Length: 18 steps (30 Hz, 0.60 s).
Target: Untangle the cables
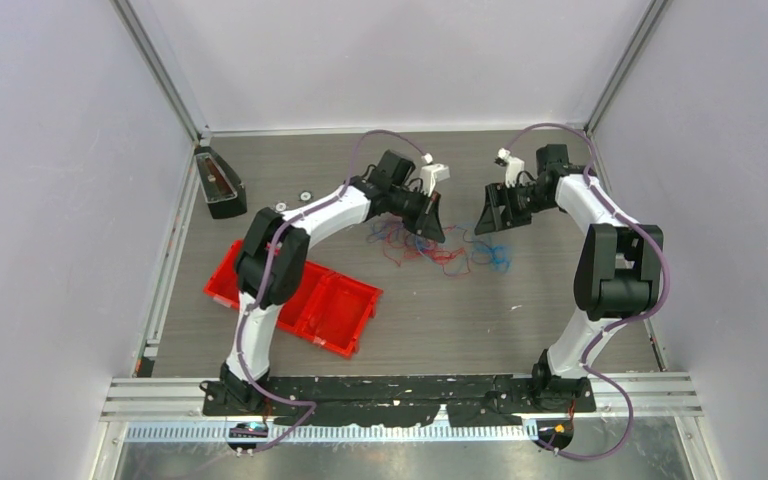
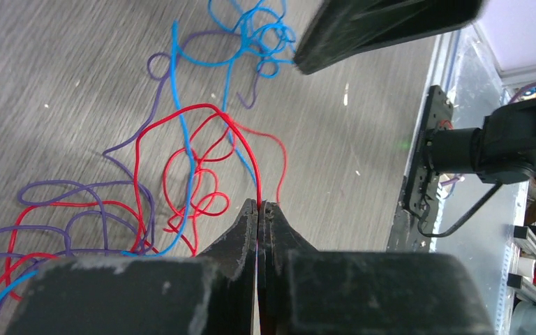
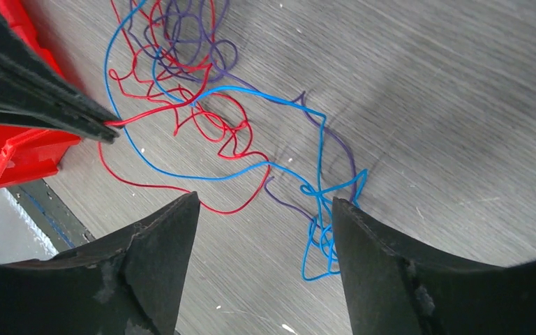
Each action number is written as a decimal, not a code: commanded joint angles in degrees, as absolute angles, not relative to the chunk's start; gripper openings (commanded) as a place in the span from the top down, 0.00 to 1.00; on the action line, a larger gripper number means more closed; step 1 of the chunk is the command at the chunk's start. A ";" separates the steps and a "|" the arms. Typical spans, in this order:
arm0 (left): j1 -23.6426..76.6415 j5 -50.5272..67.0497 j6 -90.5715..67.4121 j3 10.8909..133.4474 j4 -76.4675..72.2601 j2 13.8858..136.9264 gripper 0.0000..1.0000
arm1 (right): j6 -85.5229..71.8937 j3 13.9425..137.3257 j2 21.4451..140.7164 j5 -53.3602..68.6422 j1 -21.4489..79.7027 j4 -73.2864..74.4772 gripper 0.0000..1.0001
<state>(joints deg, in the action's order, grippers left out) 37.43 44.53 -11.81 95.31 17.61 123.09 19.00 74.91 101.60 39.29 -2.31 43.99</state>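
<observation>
Thin red, blue and purple cables (image 1: 440, 250) lie tangled on the grey table between the two arms. My left gripper (image 1: 430, 228) is shut on a red cable (image 2: 209, 108) at its tips (image 2: 259, 204), and the strand runs in a slack curve from the jaws into the tangle. A blue cable (image 2: 181, 84) and a purple cable (image 2: 139, 132) cross it. My right gripper (image 1: 495, 218) is open and empty (image 3: 265, 199), hovering above the table. A knotted blue loop (image 3: 321, 241) lies beside its right finger, and a red strand (image 3: 216, 204) passes near its left finger.
A red three-compartment bin (image 1: 300, 295) sits near the left arm. A black box (image 1: 220, 185) stands at the back left, with small round parts (image 1: 305, 197) beside it. The left gripper's tip (image 3: 101, 129) shows in the right wrist view. Walls enclose the table.
</observation>
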 commanded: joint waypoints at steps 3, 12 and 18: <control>36.40 51.72 -3.96 92.84 15.39 107.69 1.00 | 16.60 76.71 98.02 44.13 -1.45 36.77 0.03; 34.41 54.50 -3.27 95.69 15.91 96.70 1.00 | 1.58 65.12 88.07 52.17 2.10 5.21 0.05; 34.30 53.91 -4.42 98.84 16.65 95.18 1.00 | -10.98 63.44 87.89 49.93 9.98 -15.72 0.05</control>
